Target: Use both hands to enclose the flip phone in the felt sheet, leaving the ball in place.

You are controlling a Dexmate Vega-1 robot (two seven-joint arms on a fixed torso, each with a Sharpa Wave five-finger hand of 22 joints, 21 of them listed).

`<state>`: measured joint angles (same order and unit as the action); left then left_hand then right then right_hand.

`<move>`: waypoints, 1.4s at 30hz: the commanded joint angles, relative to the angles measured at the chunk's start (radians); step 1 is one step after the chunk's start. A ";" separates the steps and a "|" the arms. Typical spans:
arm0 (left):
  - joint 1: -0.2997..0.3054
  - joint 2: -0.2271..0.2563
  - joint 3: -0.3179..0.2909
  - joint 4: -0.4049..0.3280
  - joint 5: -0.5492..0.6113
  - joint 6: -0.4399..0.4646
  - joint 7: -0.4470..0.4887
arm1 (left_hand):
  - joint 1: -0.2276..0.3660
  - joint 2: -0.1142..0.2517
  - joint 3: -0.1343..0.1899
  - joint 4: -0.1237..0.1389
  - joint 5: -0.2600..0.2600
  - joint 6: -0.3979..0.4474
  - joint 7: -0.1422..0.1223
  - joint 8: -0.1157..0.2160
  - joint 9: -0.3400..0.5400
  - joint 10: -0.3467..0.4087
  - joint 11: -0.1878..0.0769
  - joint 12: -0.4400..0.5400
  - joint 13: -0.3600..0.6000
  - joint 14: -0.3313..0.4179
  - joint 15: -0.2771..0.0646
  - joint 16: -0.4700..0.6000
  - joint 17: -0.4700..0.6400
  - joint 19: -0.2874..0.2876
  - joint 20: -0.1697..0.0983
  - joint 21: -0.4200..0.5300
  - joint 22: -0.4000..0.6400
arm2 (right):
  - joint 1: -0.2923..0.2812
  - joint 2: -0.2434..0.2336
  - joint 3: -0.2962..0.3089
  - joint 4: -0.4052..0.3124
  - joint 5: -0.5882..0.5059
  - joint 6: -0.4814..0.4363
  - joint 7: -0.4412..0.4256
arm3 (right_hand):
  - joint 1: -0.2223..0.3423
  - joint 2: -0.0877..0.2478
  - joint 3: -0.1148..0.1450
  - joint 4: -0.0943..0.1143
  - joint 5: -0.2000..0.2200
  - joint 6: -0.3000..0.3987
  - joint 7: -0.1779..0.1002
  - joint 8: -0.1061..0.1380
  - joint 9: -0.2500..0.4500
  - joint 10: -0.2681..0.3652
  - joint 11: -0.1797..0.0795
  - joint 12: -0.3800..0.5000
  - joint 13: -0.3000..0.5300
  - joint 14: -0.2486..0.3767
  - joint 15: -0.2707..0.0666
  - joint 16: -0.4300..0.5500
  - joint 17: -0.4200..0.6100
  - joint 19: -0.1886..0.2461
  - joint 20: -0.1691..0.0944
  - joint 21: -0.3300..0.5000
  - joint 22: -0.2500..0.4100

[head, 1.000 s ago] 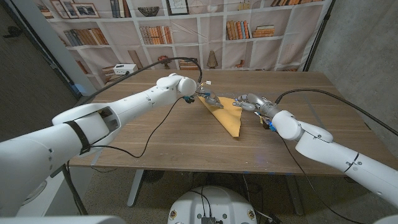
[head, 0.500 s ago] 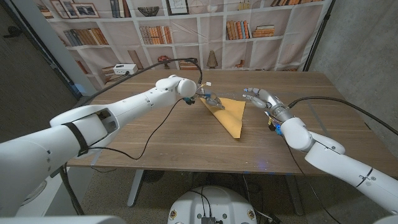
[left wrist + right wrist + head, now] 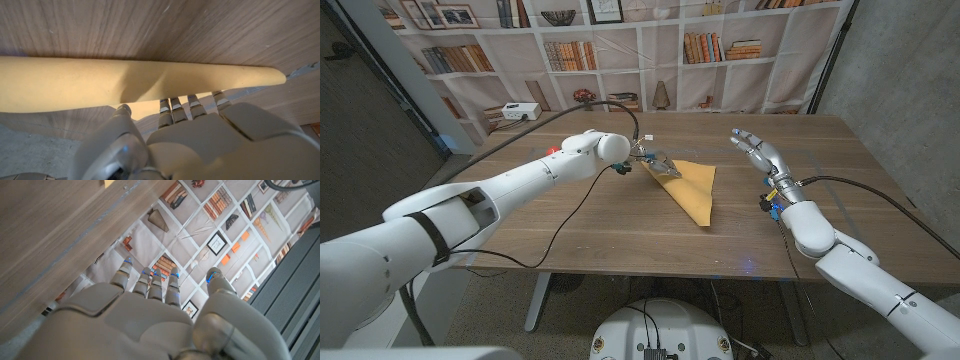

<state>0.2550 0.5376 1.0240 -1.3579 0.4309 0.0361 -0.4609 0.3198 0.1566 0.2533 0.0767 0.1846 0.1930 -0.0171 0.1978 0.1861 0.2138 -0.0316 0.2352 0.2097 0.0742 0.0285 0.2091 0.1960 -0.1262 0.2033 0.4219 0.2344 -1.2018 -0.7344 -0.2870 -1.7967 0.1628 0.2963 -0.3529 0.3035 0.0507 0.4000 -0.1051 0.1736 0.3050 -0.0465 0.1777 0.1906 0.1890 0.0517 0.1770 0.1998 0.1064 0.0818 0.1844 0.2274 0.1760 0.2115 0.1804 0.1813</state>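
Note:
The yellow felt sheet (image 3: 690, 186) lies folded into a triangle at the table's middle, and the flip phone is hidden. My left hand (image 3: 655, 161) is open at the felt's left corner. In the left wrist view the left hand (image 3: 190, 135) reaches to the felt's rolled edge (image 3: 140, 82), and its fingertips (image 3: 170, 105) are tucked out of sight under it. My right hand (image 3: 761, 156) hangs above the table to the right of the felt, apart from it, fingers spread and holding nothing. The right wrist view has the right hand (image 3: 150, 320) open against the bookshelf backdrop. A small red thing (image 3: 555, 151), perhaps the ball, peeks from behind my left forearm.
A white box (image 3: 521, 110) sits at the table's back left corner. Black cables (image 3: 570, 205) trail from both arms over the wooden table (image 3: 620, 235). A printed bookshelf backdrop stands behind the far edge.
My right hand has let go of the felt's right corner, drawn back to the right and upward, and spread its fingers. The left hand has stayed at the left corner.

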 commanded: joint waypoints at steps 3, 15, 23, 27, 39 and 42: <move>0.178 0.039 -0.238 -0.040 -0.332 -0.093 0.200 | 0.020 0.046 0.059 0.002 0.009 -0.020 0.000 -0.006 0.000 0.000 0.018 -0.003 -0.001 0.023 0.009 0.011 0.004 0.025 -0.003 0.015 0.002 | -0.007 0.098 0.028 0.092 0.071 0.182 0.058 | -0.004 -0.001 -0.007 -0.001 0.000 0.005 0.001 0.008 -0.001 0.015 0.013 0.012 0.001 0.003 0.003 0.009 0.000 -0.005 0.002 0.005 0.002; 0.273 0.034 -0.362 0.021 -0.639 -0.189 0.160 | 0.018 0.022 0.095 0.012 0.003 -0.048 -0.003 -0.013 0.000 -0.023 0.032 -0.012 0.000 -0.007 0.033 -0.004 0.005 0.003 -0.020 0.010 0.003 | -0.022 0.117 0.037 0.073 0.050 0.168 0.063 | -0.007 0.002 -0.010 -0.002 0.001 0.009 0.002 0.011 -0.001 0.023 0.013 0.017 0.000 0.008 0.002 0.014 -0.003 0.003 -0.004 0.012 0.002; 0.333 0.039 -0.423 0.041 -0.785 -0.247 0.122 | 0.006 0.003 0.097 0.013 -0.002 -0.074 -0.009 -0.018 -0.002 -0.049 0.038 -0.021 -0.001 -0.040 0.038 -0.017 0.002 -0.022 -0.014 0.001 0.001 | -0.016 0.131 0.035 0.067 0.055 0.163 0.072 | -0.008 0.003 -0.011 -0.003 0.001 0.013 0.003 0.013 -0.001 0.023 0.014 0.018 -0.001 0.011 0.004 0.017 -0.005 0.007 -0.019 0.015 0.001; 0.381 0.033 -0.469 0.045 -0.877 -0.286 0.112 | -0.004 -0.007 0.096 0.014 -0.004 -0.109 -0.022 -0.024 -0.003 -0.075 0.041 -0.030 -0.003 -0.063 0.041 -0.023 -0.001 -0.030 -0.018 -0.003 -0.002 | -0.011 0.146 0.032 0.071 0.069 0.171 0.077 | -0.009 0.004 -0.012 -0.004 0.001 0.016 0.004 0.015 -0.002 0.026 0.016 0.020 -0.001 0.015 0.004 0.019 -0.006 0.011 -0.028 0.017 0.001; 0.533 0.004 -0.603 0.028 -1.075 -0.408 0.134 | -0.035 -0.031 0.089 0.012 -0.004 -0.217 -0.062 -0.029 -0.008 -0.179 0.029 -0.052 -0.010 -0.133 0.040 -0.033 -0.009 -0.049 -0.041 -0.014 -0.011 | -0.008 0.208 0.044 0.090 0.106 0.203 0.052 | -0.042 0.002 -0.033 0.005 0.000 0.030 0.013 0.019 -0.002 0.048 0.019 0.027 -0.003 0.058 -0.007 0.038 -0.010 0.061 -0.113 0.037 0.001; 0.563 -0.004 -0.627 0.030 -1.102 -0.438 0.139 | -0.038 -0.034 0.088 0.011 -0.004 -0.221 -0.068 -0.026 -0.009 -0.194 0.021 -0.054 -0.012 -0.139 0.036 -0.032 -0.010 -0.048 -0.042 -0.014 -0.013 | -0.013 0.225 0.048 0.087 0.106 0.195 0.031 | -0.049 0.000 -0.037 0.008 0.000 0.032 0.012 0.019 -0.002 0.050 0.023 0.028 -0.003 0.059 -0.007 0.038 -0.010 0.062 -0.104 0.037 0.001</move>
<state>0.7020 0.5553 0.4984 -1.3214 -0.5200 -0.2926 -0.3368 0.2831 0.1307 0.3404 0.0910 0.1845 -0.0206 -0.0806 0.1692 0.1766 0.0274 -0.0071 0.1880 0.1958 -0.0539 0.0631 0.1771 0.1859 -0.1668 0.1606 0.4102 0.2229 -1.2081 -0.5625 -0.2538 -1.7122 0.2580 0.4873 -0.2767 0.2606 0.0552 0.3707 -0.0979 0.1741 0.3289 -0.0305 0.1927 0.1861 0.2313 0.0751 0.1965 0.1951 0.1554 0.0766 0.2157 0.2183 0.2268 0.1034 0.2115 0.1816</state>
